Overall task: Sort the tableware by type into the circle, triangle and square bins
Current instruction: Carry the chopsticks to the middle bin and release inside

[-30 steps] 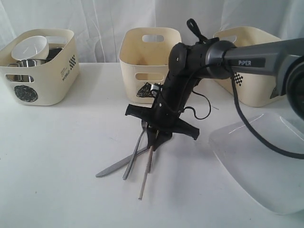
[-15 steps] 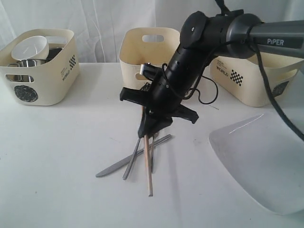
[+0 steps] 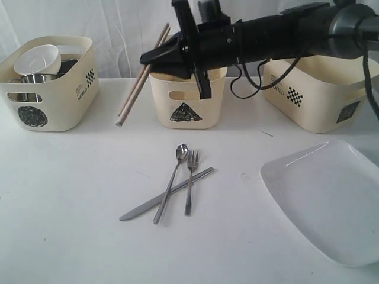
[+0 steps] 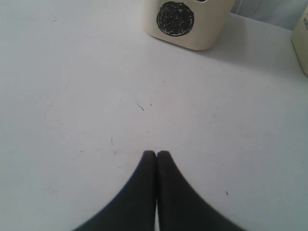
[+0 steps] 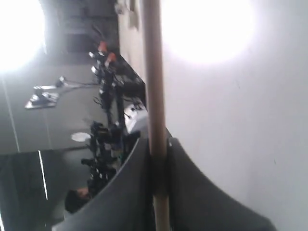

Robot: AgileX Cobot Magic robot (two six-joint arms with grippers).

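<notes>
My right gripper (image 3: 155, 58) is shut on the wooden chopsticks (image 3: 142, 76), held high in the air at the left rim of the triangle bin (image 3: 188, 94). They slant down toward the left. In the right wrist view a chopstick (image 5: 153, 91) runs between the shut fingers (image 5: 139, 183). The steel spoon (image 3: 172, 188), fork (image 3: 190, 184) and knife (image 3: 163, 202) lie crossed on the table. The circle bin (image 3: 50, 100) holds a white bowl (image 3: 38, 59) and a steel mug (image 3: 32, 79). The square bin (image 3: 314, 94) stands at the right. The white plate (image 3: 331, 198) lies front right. My left gripper (image 4: 157, 155) is shut, empty, above bare table.
The right arm (image 3: 278, 32) stretches level across the back, over the triangle and square bins. A white curtain hangs behind the bins. In the left wrist view the circle bin (image 4: 185, 24) is ahead of the fingers.
My right gripper has lifted the chopsticks off the cutlery pile and swung them up and back to the triangle bin. The spoon, fork and knife now show fully.
</notes>
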